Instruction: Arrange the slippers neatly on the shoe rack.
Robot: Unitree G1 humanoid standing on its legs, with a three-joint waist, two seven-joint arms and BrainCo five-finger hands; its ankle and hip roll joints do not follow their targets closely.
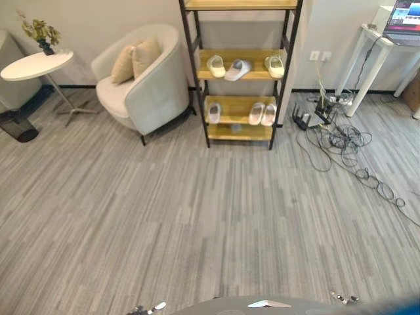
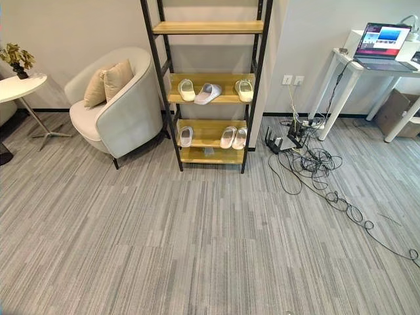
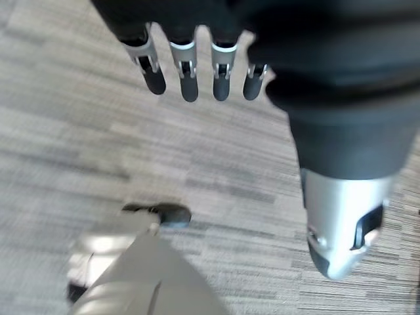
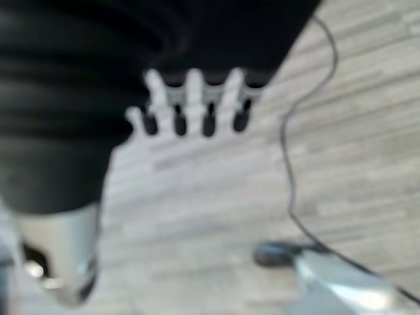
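Six slippers sit on the rack (image 2: pixel 159 79), a black-framed unit with wooden shelves against the far wall. On the middle shelf (image 2: pixel 209 98) a cream slipper (image 2: pixel 186 90) lies at the left end, a grey slipper (image 2: pixel 208 93) lies askew beside it with its toe angled toward the cream one, and another cream slipper (image 2: pixel 245 90) rests at the right end, apart from the other two. On the lower shelf (image 2: pixel 209 140) a white slipper (image 2: pixel 186 136) lies alone at the left, and a white pair (image 2: pixel 234 137) lies side by side toward the right, just touching or nearly so. The top shelf (image 2: pixel 209 27) holds nothing.

An armchair (image 2: pixel 121 108) with two tan cushions (image 2: pixel 107 82) stands left of the rack, and a round side table (image 1: pixel 36 65) with a small plant (image 1: pixel 41 33) further left. To the right, cables (image 2: pixel 315 167) tangle on the floor below a white desk (image 2: pixel 351 65) carrying a laptop (image 2: pixel 382 46).

Both hands hang above the grey floor (image 2: pixel 197 243), well away from the rack. The left hand (image 3: pixel 190 72) holds nothing, its fingers straight and spread. The right hand (image 4: pixel 193 108) also looks empty with fingers extended, though its wrist view is blurred.
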